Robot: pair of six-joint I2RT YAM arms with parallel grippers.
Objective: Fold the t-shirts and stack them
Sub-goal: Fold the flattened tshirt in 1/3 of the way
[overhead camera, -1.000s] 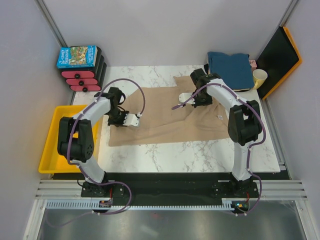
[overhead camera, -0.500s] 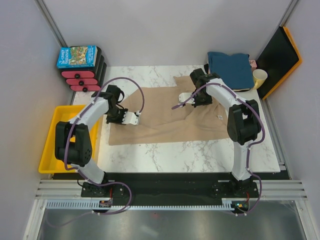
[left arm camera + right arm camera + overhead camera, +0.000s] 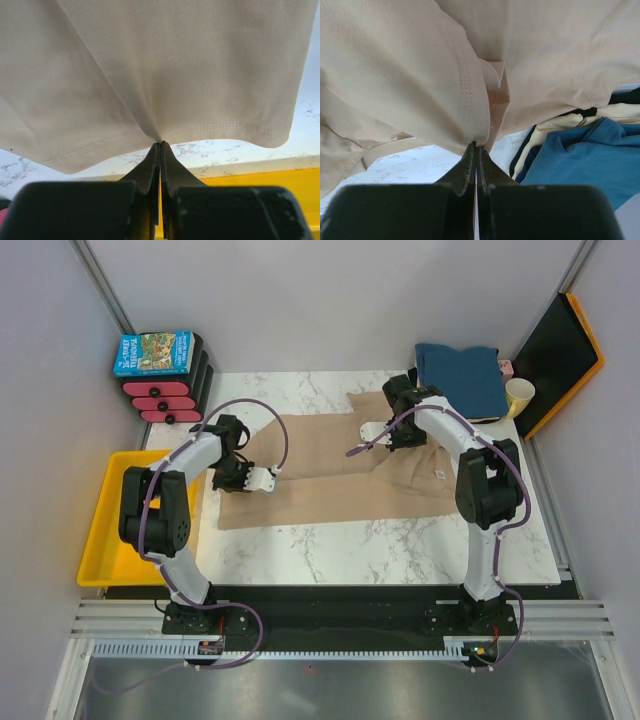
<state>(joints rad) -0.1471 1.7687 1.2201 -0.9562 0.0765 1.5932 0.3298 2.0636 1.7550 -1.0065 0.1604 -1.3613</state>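
I am pinching the large plain tan cloth t-shirt (image 3: 330, 475), lying mid-frame with long axis left-to-right, both jaws fully closed: left gripper (image 3: 262, 478) at its left hem, right gripper (image 3: 366, 436) at upper right, apparently a sleeve seam.

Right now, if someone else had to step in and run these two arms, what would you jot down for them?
Left gripper: shut on the tan t-shirt, pinching its hem on the left side.
Right gripper: shut on the same shirt, at a stitched edge on its far side.
Teal-blue t-shirt tops the folded stack at the far right corner.
Done: that stack.
Left: fold the tan shirt, lying mostly spread on the marble table, then add it to the stack.
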